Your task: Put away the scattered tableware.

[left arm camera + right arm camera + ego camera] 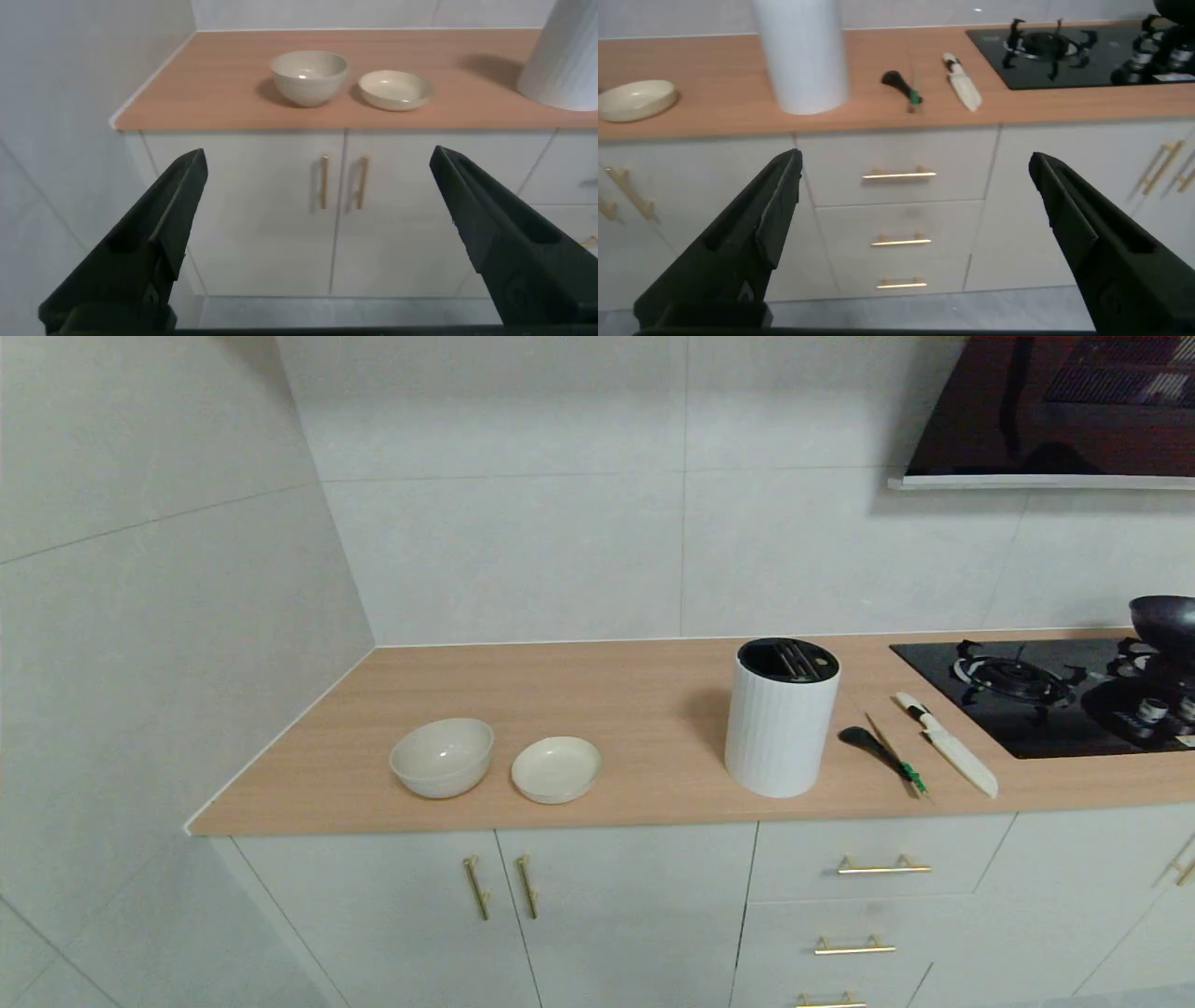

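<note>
The left gripper (318,247) and right gripper (915,243) hang low before the cabinet fronts, jaws spread wide, holding nothing. On the counter (653,709), the deep bowl (442,757) and shallow bowl (556,769) sit near the front edge, where a clumsy nudge could slide them off. The knife (948,745), black spoon (868,741) and what may be chopsticks (896,754) lie close together beside the white holder (780,719), so grabbing one could drag its neighbour. The head view looks into the holder's slotted top. The right wrist view, from lower, gives its side and the drawers (896,205) beneath.

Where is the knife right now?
Head view: the knife lies flat on the counter, right of the white holder, between the black spoon and the gas hob.
</note>
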`<state>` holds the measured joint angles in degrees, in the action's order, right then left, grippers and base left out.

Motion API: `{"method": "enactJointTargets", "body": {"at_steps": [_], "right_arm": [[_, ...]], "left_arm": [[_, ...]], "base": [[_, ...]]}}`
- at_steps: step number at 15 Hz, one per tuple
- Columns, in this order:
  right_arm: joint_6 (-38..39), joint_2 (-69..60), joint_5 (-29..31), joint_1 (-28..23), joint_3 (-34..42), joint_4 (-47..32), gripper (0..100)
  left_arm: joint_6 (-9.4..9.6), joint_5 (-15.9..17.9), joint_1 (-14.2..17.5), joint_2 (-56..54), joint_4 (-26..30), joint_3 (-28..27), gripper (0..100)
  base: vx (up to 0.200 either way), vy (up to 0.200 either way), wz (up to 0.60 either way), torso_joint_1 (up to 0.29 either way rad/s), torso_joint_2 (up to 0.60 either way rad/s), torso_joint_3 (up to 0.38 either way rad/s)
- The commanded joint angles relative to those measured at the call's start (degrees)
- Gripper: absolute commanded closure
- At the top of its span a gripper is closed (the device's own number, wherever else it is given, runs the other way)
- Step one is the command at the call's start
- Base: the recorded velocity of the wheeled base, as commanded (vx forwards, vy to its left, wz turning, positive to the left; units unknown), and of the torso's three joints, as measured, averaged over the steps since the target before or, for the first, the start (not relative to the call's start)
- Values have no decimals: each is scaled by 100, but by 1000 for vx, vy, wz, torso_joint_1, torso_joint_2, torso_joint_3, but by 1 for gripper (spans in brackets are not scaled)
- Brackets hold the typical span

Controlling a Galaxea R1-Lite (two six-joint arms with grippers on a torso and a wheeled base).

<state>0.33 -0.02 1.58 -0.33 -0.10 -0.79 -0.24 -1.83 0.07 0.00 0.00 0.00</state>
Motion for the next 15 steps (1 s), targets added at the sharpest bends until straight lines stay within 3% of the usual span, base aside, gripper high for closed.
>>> {"method": "enactJointTargets", "body": {"at_steps": [1,15], "right_arm": [[2,2,0,-2,1,0,0],[2,2,0,-2,1,0,0]], "left_arm": [[-2,-2,1,9,0,0,0],[-2,-2,1,9,0,0,0]], "base": [[0,200,0,2,2,-2],[0,200,0,2,1,2]]}}
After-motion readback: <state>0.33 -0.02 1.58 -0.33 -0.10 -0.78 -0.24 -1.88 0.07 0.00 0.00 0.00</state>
